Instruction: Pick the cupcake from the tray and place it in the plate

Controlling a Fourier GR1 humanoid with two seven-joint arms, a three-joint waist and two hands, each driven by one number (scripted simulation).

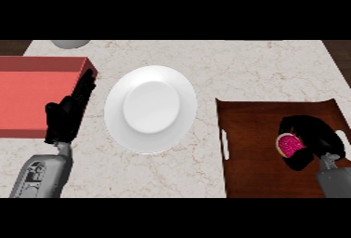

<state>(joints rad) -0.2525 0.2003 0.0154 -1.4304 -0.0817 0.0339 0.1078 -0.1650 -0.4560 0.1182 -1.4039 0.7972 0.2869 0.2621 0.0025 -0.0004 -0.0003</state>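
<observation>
The cupcake [289,144], with pink frosting, lies on the dark brown tray [257,153] at the right. My right hand [315,139] is curled round it, black fingers wrapping its far and right sides and hiding part of it. The white plate [151,108] sits in the middle of the counter, bare. My left hand [67,114] rests open at the left, fingers straight and pointing away, beside the red box.
A red box [37,95] fills the left side, its right edge touching my left hand. A grey round object [70,43] shows partly at the counter's far left edge. Marble counter [260,69] lies between the plate and the tray.
</observation>
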